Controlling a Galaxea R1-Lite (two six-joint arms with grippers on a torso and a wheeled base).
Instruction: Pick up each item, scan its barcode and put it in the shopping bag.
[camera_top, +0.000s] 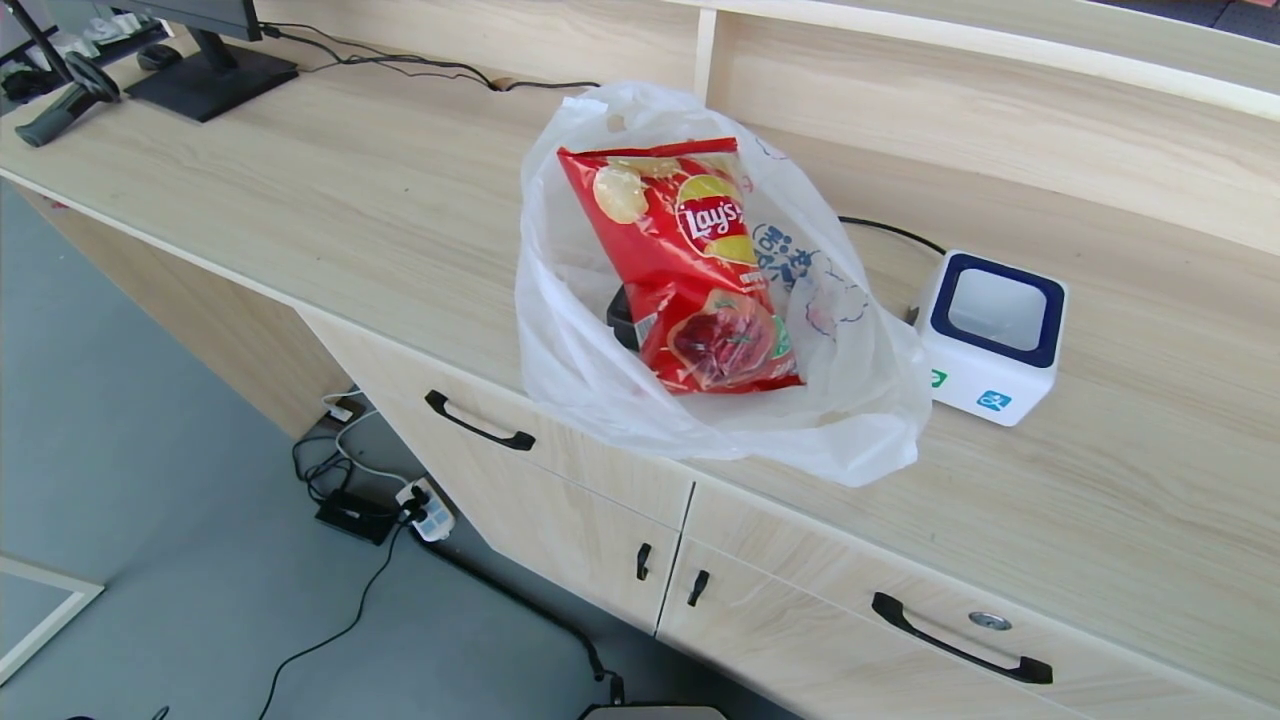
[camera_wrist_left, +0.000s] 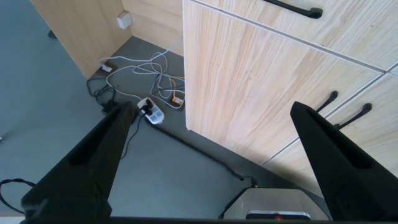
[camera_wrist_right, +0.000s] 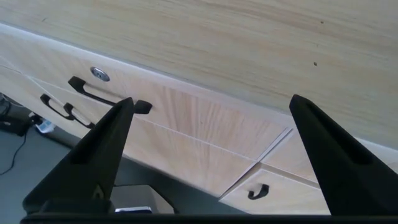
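The left gripper (camera_wrist_left: 212, 107) and right gripper (camera_wrist_right: 211, 101) are being held released and empty, while the chips (camera_top: 690, 265) are being cradled in the bag (camera_top: 860, 400) on the surface (camera_top: 350, 200). Light, crinkly, crushable: an edge seam is being judged the safest hold.

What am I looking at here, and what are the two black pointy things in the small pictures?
These come from a robot with two arms. The big picture is from a camera on its head, looking down at a wooden counter. On it sits a white plastic bag with a red bag of chips inside, and beside it a small white scanner box. The small pictures are from cameras on its wrists. The black pointy things are fingers. The left gripper faces cupboard doors and cables on the floor; the right gripper faces drawers. Both are open and hold nothing.
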